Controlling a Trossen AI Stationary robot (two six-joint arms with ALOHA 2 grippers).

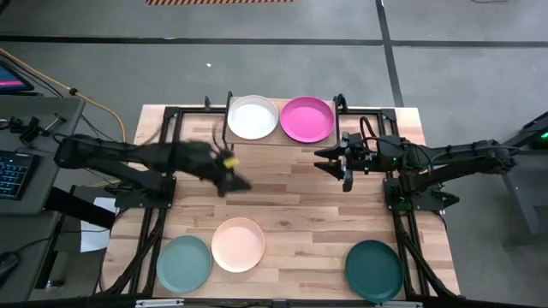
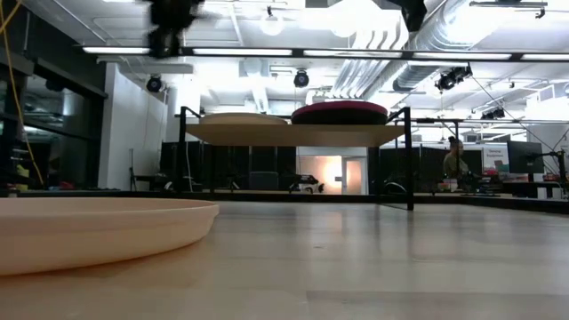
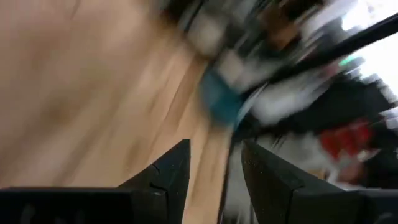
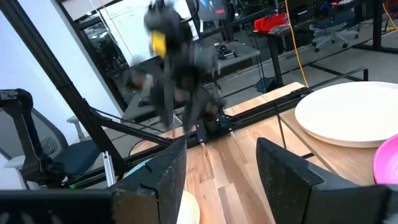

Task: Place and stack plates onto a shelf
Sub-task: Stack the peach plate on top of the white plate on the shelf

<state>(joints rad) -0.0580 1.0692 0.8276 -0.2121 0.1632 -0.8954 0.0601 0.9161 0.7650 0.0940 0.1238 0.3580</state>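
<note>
While the round white plate (image 1: 253, 116) and magenta pink plate (image 1: 307, 118) sit side by side on the light wood shelf (image 1: 282, 139), peach (image 1: 238, 244), blue-green (image 1: 183, 263) and dark teal (image 1: 374, 269) plates remain on the table's near edge. Left gripper (image 1: 236, 183) and right gripper (image 1: 329, 160) are both parted and empty.

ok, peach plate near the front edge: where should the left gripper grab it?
Probably by the rim. The peach plate lies flat on the table, so only its raised edge offers a pinch. Its far side, toward the left gripper, looks clearest; the blue-green plate crowds its left. Come down from above, one finger inside the rim, one outside.
</note>
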